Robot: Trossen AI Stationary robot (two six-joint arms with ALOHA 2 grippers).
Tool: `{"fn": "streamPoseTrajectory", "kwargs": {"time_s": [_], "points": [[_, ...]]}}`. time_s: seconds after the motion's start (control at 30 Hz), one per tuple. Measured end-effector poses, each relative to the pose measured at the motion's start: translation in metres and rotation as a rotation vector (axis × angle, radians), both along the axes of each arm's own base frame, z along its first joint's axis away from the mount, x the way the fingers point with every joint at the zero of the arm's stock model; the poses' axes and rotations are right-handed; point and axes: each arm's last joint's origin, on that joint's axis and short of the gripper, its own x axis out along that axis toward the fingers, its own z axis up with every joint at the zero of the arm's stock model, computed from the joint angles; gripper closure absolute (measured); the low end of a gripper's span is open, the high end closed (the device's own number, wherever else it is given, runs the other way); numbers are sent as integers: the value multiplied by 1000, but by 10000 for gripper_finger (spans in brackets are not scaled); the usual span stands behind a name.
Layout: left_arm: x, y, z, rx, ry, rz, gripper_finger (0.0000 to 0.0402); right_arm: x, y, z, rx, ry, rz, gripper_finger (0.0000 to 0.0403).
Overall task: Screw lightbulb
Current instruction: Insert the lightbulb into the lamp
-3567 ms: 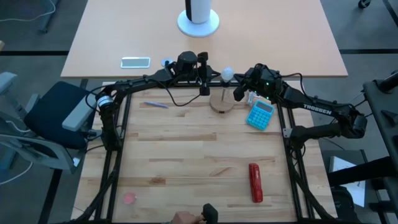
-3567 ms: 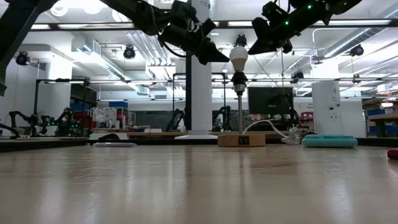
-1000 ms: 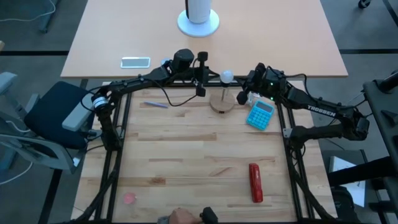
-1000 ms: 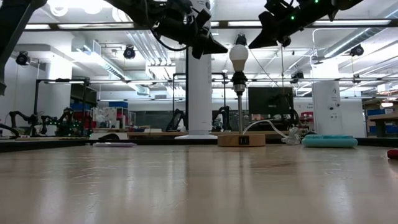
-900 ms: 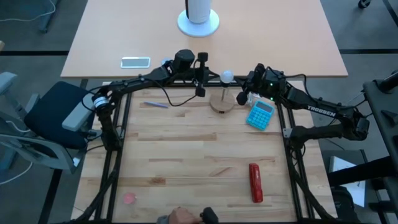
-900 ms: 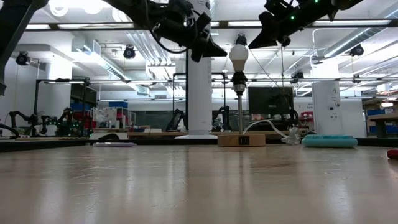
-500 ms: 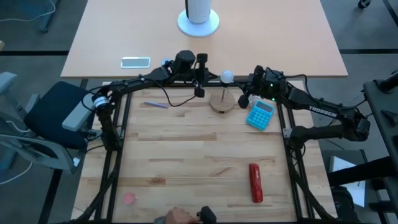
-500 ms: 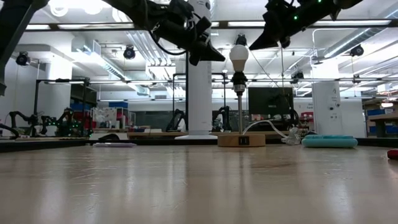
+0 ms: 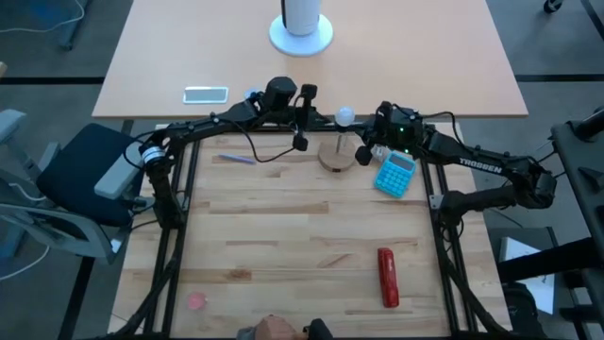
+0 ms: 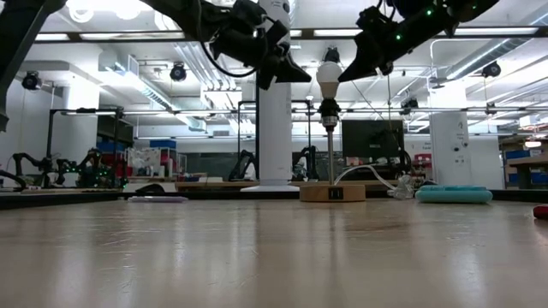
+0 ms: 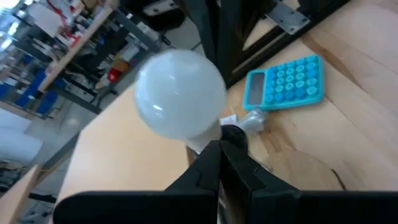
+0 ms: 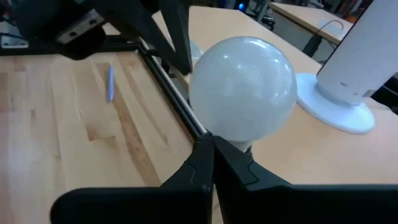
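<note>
The white lightbulb (image 9: 345, 116) stands upright, its narrow end in the dark socket (image 10: 328, 109) on top of a thin post on the round wooden disc (image 9: 335, 159) near the table's far edge. My left gripper (image 9: 300, 144) is shut and hovers at the bulb's height on its left. Its tip (image 11: 219, 146) points at the bulb's neck. My right gripper (image 9: 362, 153) is shut too and hovers on the bulb's right, its tip (image 12: 210, 142) just under the globe (image 12: 242, 87). In the high view both tips stand apart from the bulb.
A blue calculator (image 9: 394, 174) lies right of the disc, a pen (image 9: 234, 159) at the far left, a red oblong object (image 9: 386, 277) near the right front. On the tan table beyond stand a white cylinder (image 9: 300, 26) and a phone (image 9: 206, 93). A person's hand (image 9: 274, 331) shows at the near edge.
My right gripper has sunk a little and come closer to the bulb's right side, still shut. The bulb stands as before.
</note>
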Motion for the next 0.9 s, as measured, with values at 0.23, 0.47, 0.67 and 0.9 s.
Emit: {"fn": "streamPoseTrajectory", "kwargs": {"time_s": [0.23,0.47,0.67,0.9], "points": [[2,1,6,21,-60,7,401,-1,0,8,-41,-31,-13,403],[2,3,9,33,-87,11,401,-2,-2,11,-77,-38,-79,403],[0,6,9,40,-83,21,401,-2,-2,11,-88,-30,-81,403],[-1,10,5,73,-66,15,401,-2,-2,11,-96,-27,-79,403]]}}
